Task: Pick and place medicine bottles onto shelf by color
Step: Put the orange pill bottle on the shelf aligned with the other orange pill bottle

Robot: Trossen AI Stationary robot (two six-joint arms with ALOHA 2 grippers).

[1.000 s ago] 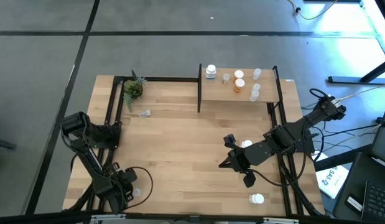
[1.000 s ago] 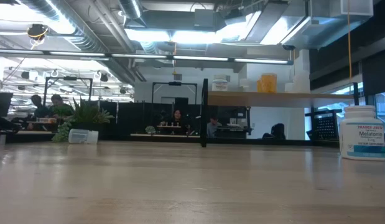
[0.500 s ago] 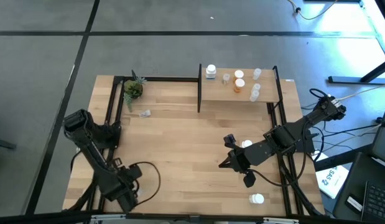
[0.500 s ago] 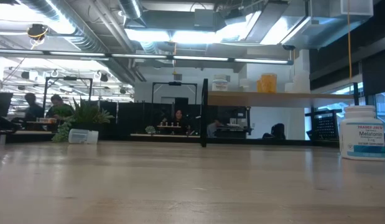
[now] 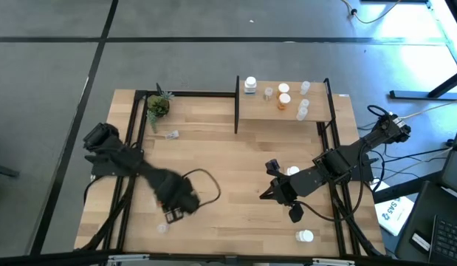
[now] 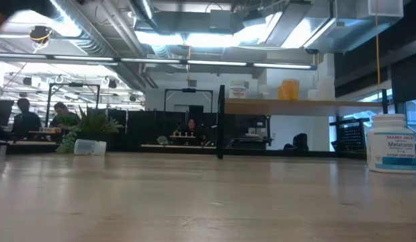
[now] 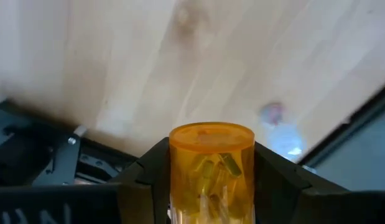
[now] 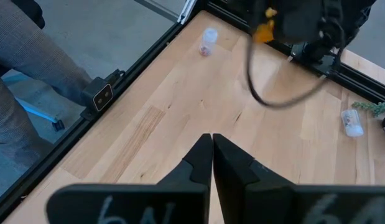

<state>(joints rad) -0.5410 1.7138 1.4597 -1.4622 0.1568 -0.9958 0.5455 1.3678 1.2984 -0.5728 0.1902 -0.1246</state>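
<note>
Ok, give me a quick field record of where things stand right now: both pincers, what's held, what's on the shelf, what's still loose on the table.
left pincer: over the table's front-left, shut on orange pill bottle
right pincer: shut, empty, waiting over the right side
shelf: white bottle, two orange bottles, several clear ones
loose on table: clear bottle near potted plant, white bottle at front right, clear bottle at front left

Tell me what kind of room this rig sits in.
Probably an open-plan office or lab: exposed ceiling ducts, people at desks beyond the table, and a concrete floor around it.
</note>
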